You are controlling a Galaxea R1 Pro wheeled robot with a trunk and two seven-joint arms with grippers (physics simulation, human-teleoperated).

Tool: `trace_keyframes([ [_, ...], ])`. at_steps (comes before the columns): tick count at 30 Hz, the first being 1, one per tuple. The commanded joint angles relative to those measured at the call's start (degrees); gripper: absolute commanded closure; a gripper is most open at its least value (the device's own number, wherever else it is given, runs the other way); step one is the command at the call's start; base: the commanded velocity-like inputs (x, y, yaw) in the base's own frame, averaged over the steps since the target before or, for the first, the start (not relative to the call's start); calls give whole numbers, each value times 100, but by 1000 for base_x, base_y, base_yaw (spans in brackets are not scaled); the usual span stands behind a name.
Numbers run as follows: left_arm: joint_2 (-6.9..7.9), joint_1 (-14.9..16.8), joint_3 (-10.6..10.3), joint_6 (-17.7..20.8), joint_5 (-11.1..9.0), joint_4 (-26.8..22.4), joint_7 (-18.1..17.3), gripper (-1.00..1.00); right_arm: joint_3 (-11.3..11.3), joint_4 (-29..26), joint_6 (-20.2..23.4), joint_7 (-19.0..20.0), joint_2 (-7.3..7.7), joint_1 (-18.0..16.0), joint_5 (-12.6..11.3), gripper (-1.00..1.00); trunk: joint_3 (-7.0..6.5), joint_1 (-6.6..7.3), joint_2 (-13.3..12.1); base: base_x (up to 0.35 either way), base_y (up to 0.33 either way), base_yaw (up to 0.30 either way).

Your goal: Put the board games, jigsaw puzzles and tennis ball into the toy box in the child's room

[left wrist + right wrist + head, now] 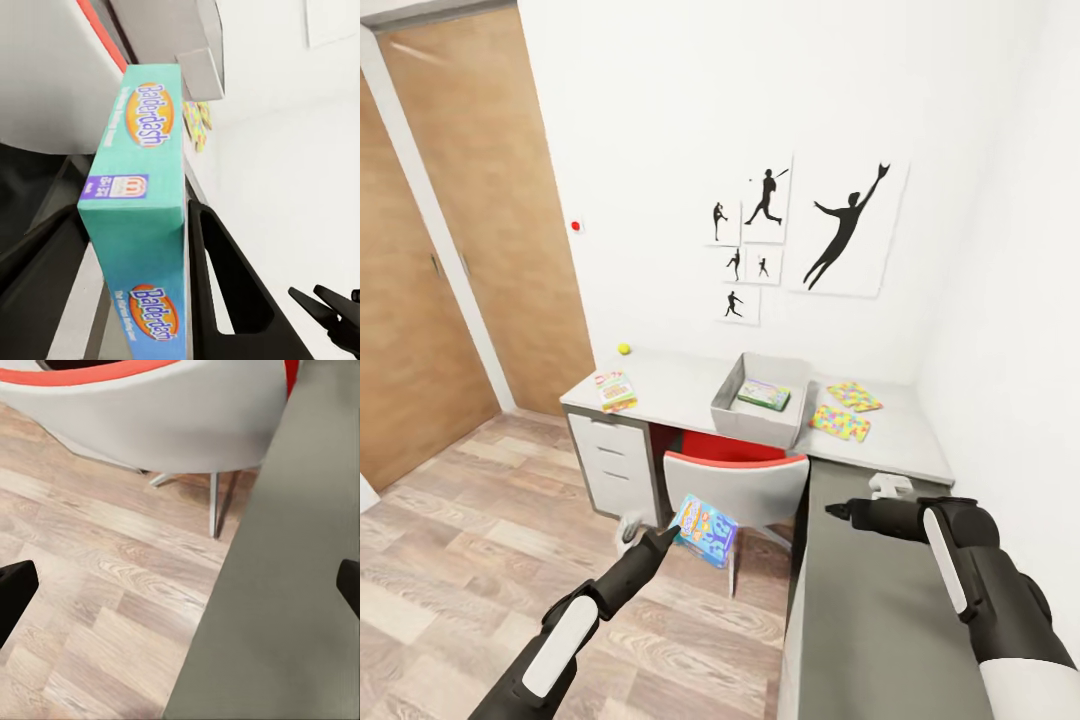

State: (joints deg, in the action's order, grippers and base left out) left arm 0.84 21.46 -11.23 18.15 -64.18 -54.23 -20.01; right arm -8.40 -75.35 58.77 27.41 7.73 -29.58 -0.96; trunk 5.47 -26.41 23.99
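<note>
L gripper (666, 537) w/ blue game (705, 530); toy box (732, 405) visible above chair.

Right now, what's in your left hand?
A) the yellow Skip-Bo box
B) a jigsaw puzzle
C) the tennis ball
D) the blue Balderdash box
D: the left hand is shut on the blue board game, whose lettering reads Balderdash in the left wrist view.

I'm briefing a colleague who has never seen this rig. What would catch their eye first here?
Probably the colourful blue board game clamped in the left gripper, held in front of the white-and-red chair. Next, the grey toy box on the table, already holding one game box, with two bright jigsaw puzzles beside it.
</note>
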Motion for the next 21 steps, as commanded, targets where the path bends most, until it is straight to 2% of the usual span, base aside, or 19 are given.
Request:
trace_keyframes([
  [1,3,7,-10,30,-72,0,-5,100,-8,-6,33,10,1,-4,-10,-100,12,-3,13,1,0,293],
  [21,3,7,-10,30,-71,0,-10,100,-19,-6,38,10,1,-4,-10,-100,12,-3,13,0,0,293],
])
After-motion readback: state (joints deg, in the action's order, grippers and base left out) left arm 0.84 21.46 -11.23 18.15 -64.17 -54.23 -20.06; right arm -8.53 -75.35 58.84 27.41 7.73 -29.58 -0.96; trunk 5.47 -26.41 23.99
